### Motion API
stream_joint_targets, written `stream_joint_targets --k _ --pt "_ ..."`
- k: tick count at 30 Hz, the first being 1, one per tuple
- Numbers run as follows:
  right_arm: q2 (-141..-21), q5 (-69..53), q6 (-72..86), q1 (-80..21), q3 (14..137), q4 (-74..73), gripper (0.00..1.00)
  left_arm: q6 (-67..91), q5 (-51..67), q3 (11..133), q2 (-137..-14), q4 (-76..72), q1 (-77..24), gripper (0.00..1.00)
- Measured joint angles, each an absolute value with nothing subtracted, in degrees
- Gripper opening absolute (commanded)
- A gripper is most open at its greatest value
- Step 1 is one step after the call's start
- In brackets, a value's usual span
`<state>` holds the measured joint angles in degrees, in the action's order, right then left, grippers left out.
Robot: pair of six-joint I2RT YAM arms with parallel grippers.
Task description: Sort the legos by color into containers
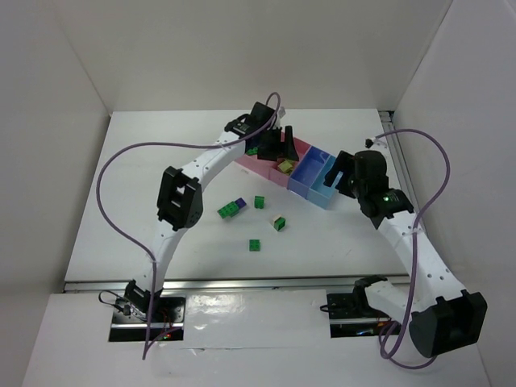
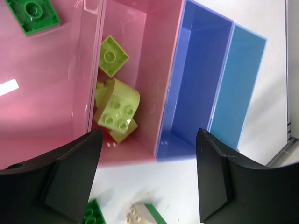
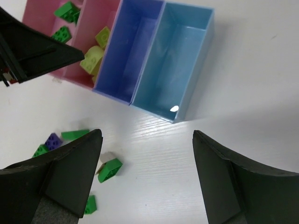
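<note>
My left gripper (image 1: pixel 278 149) hangs open and empty over the near edge of the small pink tray (image 2: pixel 140 60), which holds pale yellow legos (image 2: pixel 117 108). The large pink tray (image 2: pixel 46 88) holds green legos (image 2: pixel 32 15). The blue tray (image 2: pixel 201 93) and light blue tray (image 2: pixel 240 79) are empty. My right gripper (image 1: pixel 339 176) is open and empty over bare table just in front of the light blue tray (image 3: pixel 180 70). Loose legos lie on the table: a green and purple pair (image 1: pixel 231 209), green ones (image 1: pixel 260 202) (image 1: pixel 254 244), and a cream-and-green one (image 1: pixel 280 223).
White walls enclose the table on three sides. A metal rail (image 1: pixel 242 284) runs along the near edge. Purple cables (image 1: pixel 121 161) loop above both arms. In the right wrist view the left gripper's black body (image 3: pixel 32 46) stands over the pink trays.
</note>
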<state>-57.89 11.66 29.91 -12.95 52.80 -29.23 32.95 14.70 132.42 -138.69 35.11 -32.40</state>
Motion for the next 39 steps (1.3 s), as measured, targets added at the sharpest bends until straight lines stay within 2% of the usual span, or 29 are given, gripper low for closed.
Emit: stream_joint_targets --k 7,15,22,26,30,34,39 --pt "-62.52 1.83 28.91 -16.56 48.66 -24.32 0.85 30.30 14.37 122.58 -125.56 36.14 -31.99 0.80" --pt "-80.47 0.99 24.14 -34.26 49.76 -20.82 0.93 28.67 10.46 101.06 -101.01 35.07 -27.68 0.78" --pt "-84.95 0.89 16.43 -36.23 49.93 -19.92 0.92 27.31 8.97 91.53 -97.30 36.07 -23.16 0.78" --pt "-87.09 0.08 13.06 -36.69 49.95 -19.22 0.80 27.09 9.30 90.85 -97.30 36.82 -23.11 0.77" --pt "-87.70 -0.80 10.81 -36.88 49.93 -18.44 0.75 27.07 9.43 90.74 -97.30 36.84 -23.16 0.77" --pt "-88.36 -1.15 9.43 -37.32 49.93 -17.23 0.63 27.05 9.47 90.74 -97.30 36.60 -23.16 0.76" --pt "-90.56 -2.22 9.04 -38.04 49.95 -16.23 0.59 27.07 9.47 90.74 -97.30 36.38 -23.16 0.76"
